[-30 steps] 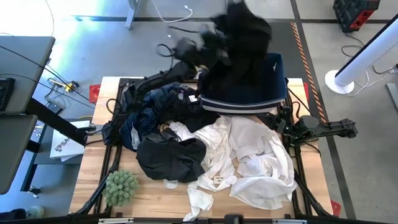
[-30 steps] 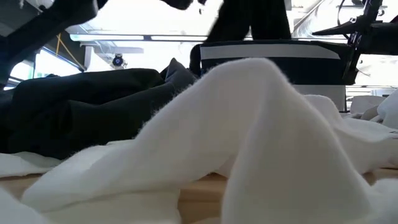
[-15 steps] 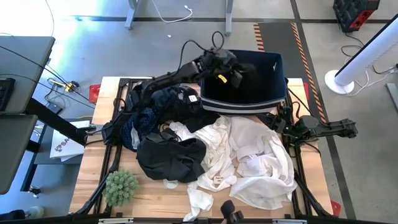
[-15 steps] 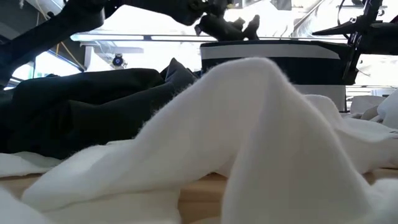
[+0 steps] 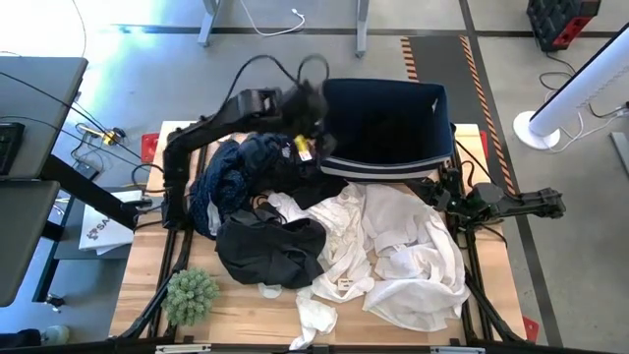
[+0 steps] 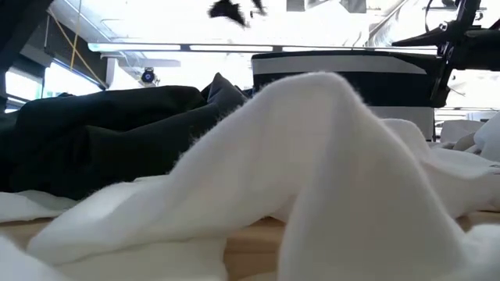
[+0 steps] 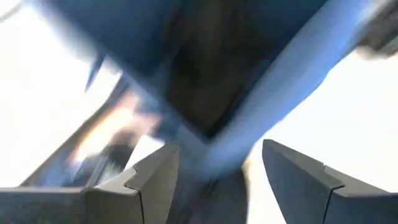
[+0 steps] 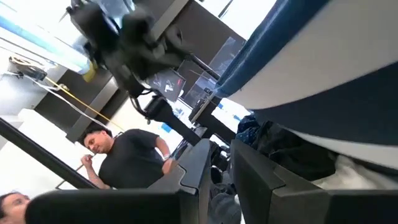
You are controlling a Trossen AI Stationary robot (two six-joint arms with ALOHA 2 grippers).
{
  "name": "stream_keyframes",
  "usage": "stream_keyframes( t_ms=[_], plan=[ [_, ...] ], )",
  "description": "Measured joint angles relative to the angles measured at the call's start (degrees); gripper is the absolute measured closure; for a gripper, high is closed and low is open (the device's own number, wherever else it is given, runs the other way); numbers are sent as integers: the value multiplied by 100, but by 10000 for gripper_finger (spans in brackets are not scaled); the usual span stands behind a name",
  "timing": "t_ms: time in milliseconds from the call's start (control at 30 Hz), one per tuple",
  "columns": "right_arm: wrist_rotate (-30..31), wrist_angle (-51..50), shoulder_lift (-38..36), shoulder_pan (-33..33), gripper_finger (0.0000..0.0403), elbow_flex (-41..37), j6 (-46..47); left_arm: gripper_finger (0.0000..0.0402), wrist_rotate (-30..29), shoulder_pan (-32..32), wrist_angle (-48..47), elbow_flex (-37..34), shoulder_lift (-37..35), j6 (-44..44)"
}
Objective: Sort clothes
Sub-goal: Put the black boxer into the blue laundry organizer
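Observation:
My left gripper (image 5: pixel 314 143) (image 7: pixel 221 168) hangs open and empty in the air beside the left wall of the navy blue bin (image 5: pixel 385 165), above the heap of clothes. The left wrist view, much blurred, shows a corner of the bin (image 7: pixel 211 118) past its fingers. On the table lie navy blue clothes (image 5: pixel 234 179), a black garment (image 5: pixel 270 251) and several white garments (image 5: pixel 398 258), overlapping one another. The inside of the bin is dark. My right gripper (image 5: pixel 439 194) (image 8: pixel 219 171) waits shut at the table's right, beside the bin.
A green spiky plant (image 5: pixel 191 295) stands at the table's near left corner. The bin takes up the far right part of the table. In the right wrist view a person (image 8: pixel 127 163) is in the room beyond. Bare wood (image 5: pixel 246 315) shows along the near edge.
My left gripper held a black garment high over the bin, tipped down and let it go; the garment dropped into the bin. The gripper then swung back toward the table's left, off the bin, and now hangs over the clothes heap.

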Motion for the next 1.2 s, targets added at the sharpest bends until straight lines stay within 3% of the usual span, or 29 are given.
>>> stream_keyframes(
  t_ms=[67, 133, 300, 400, 800, 933, 1100, 1200],
  plan=[
    [11, -22, 0, -2, 344, 0, -27, 176, -249, -33, -1042, -283, 31, -584],
    [10, -63, 0, 0, 344, 0, -27, 176, -313, 29, -1304, -791, 81, -974],
    [12, -76, 0, -1, 344, 0, -27, 176, 216, 408, -687, -2190, -76, -1110],
    [11, -76, 0, -1, 344, 0, -26, 176, 185, 728, -553, -2916, -16, -1004],
    [9, -94, 0, 0, 344, 0, 139, 186, 338, 1256, 2069, -4762, -65, -801],
    [9, -90, 0, 0, 344, -2, 197, 236, 373, 1256, 2501, -5288, -36, -818],
    [14, -94, 0, 0, 344, 0, 292, 376, 539, 1249, 2471, -5374, -105, -147],
    [27, -96, 0, 0, 344, -2, 294, 385, 518, 1244, 2256, -5288, -388, 52]
  ],
)
